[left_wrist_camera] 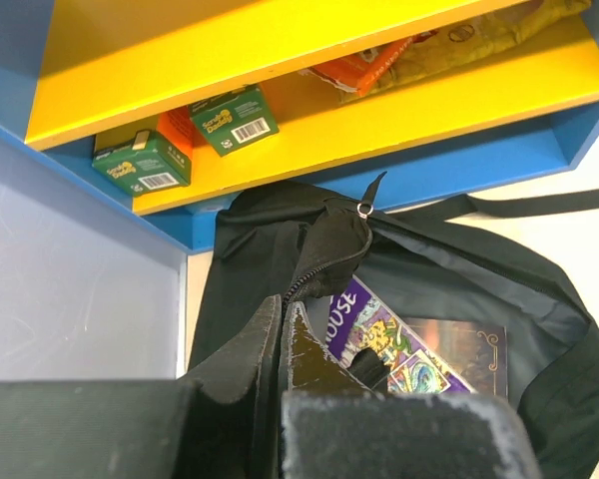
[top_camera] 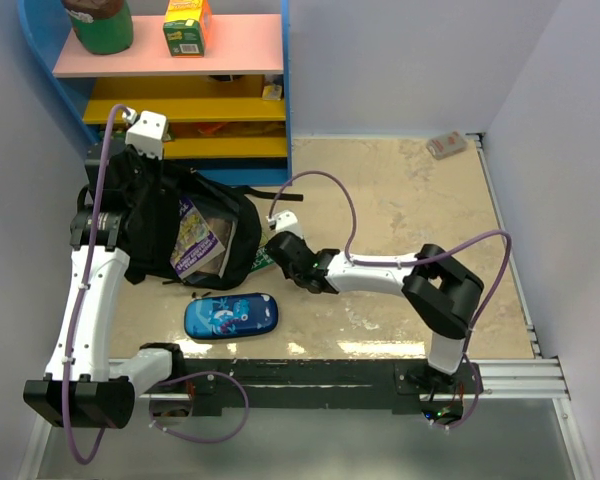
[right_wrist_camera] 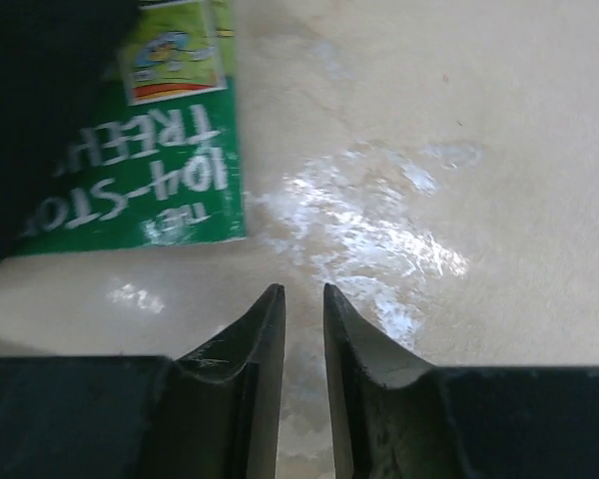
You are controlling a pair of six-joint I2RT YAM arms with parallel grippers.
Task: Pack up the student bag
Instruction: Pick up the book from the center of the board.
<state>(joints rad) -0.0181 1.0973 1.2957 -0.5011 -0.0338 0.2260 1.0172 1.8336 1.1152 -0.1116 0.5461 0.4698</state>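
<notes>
The student bag (top_camera: 165, 215) is a black backpack lying at the table's left with its zip opening spread. A purple-covered book (top_camera: 202, 243) shows inside it, with a dark book (left_wrist_camera: 459, 349) beside it. My left gripper (left_wrist_camera: 283, 304) is shut on the bag's zip edge (left_wrist_camera: 329, 249) and holds it up. A green book (right_wrist_camera: 150, 150) lies flat on the table, partly under the bag's right side. My right gripper (right_wrist_camera: 303, 291) hovers low over bare table just short of the green book. Its jaws stand a narrow gap apart with nothing between them.
A blue pencil case (top_camera: 230, 316) lies in front of the bag. Behind the bag stands a blue-and-yellow shelf unit (top_camera: 225, 110) with green boxes (left_wrist_camera: 145, 165) on it. A small packet (top_camera: 446, 145) lies at the back right corner. White walls close in both sides.
</notes>
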